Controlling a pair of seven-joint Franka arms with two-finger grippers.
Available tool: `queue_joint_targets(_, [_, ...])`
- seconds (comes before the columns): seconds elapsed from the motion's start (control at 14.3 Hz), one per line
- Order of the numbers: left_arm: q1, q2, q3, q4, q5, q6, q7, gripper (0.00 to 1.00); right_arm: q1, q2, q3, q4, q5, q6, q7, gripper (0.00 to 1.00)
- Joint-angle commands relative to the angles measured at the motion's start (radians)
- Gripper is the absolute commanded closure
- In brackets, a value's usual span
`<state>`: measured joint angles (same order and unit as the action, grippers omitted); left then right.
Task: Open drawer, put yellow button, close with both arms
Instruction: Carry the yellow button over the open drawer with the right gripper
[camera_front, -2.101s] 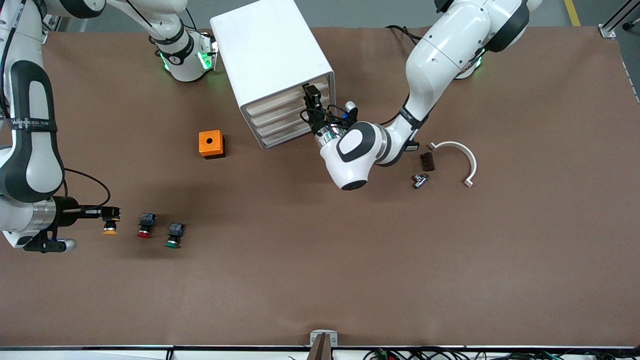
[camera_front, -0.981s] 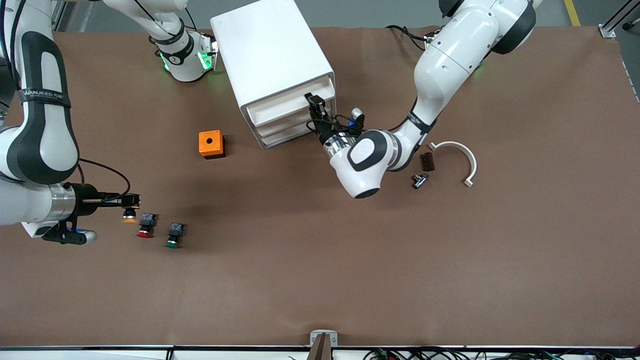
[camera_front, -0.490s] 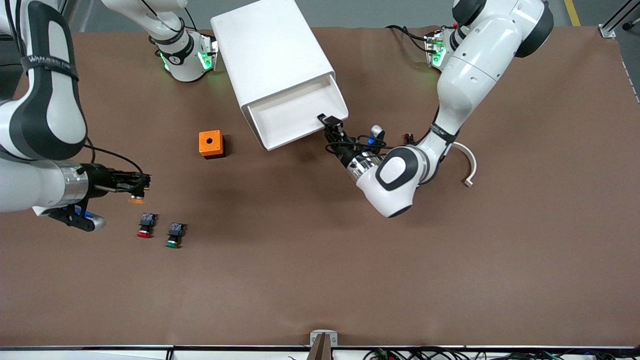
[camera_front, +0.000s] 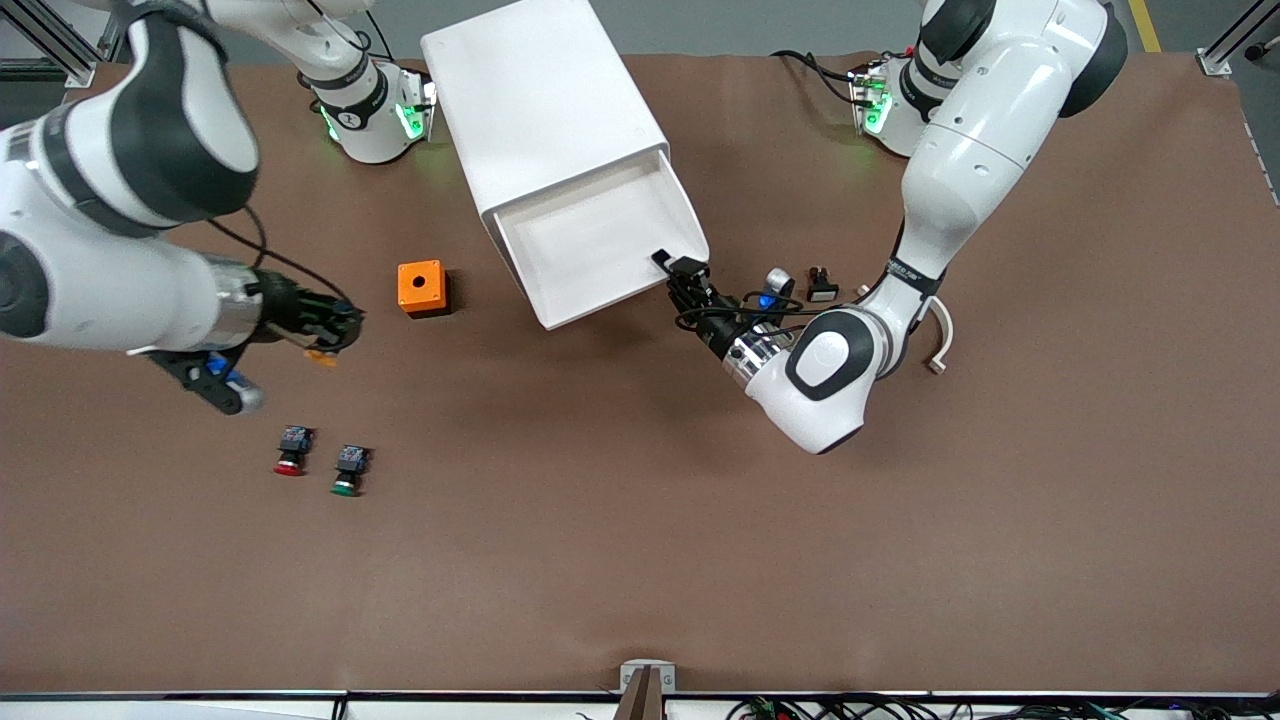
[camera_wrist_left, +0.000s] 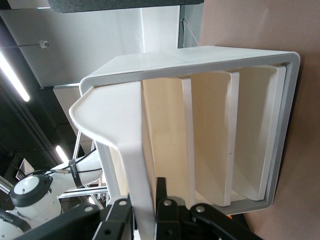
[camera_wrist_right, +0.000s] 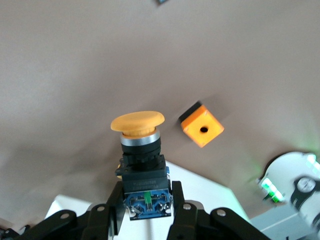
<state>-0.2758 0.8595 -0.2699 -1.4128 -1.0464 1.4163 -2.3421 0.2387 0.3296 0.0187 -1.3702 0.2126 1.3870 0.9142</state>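
The white cabinet (camera_front: 540, 100) stands at the robots' side of the table. Its top drawer (camera_front: 600, 245) is pulled far out and shows empty. My left gripper (camera_front: 678, 272) is shut on the drawer's front lip (camera_wrist_left: 135, 165) at the corner toward the left arm's end; in the left wrist view (camera_wrist_left: 145, 220) the lip sits between the two fingers. My right gripper (camera_front: 335, 330) is up over the table beside the orange box, shut on the yellow button (camera_front: 320, 355). In the right wrist view (camera_wrist_right: 145, 210) the button (camera_wrist_right: 138, 125) points its yellow cap away from the fingers.
An orange box (camera_front: 421, 288) with a hole lies between my right gripper and the cabinet. A red-capped button (camera_front: 291, 449) and a green-capped button (camera_front: 348, 470) lie nearer the front camera. A white curved bracket (camera_front: 938, 335) and a small black part (camera_front: 820, 287) lie by the left arm.
My left gripper has pulled the top drawer from shut to far out. My right gripper has lifted the yellow button off the table and carried it toward the orange box and cabinet.
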Motion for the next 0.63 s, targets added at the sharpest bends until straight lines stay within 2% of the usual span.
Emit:
queue_joint_targets(0.0, [0.012,0.007,0.003,0.009,-0.029,-0.007,0.087,0.01,0.065,-0.018,-0.008,0.009,0.007,0.001,0.161,1.0])
queue_joint_targets(0.35, [0.024,0.001,0.003,0.052,-0.047,-0.01,0.396,0.0,0.22,-0.072,-0.011,0.005,-0.006,0.117,0.42,1.0])
queue_joint_targets(0.56, [0.029,0.003,0.003,0.148,0.046,-0.026,0.568,0.0,0.306,-0.072,-0.011,-0.003,-0.022,0.179,0.564,1.0])
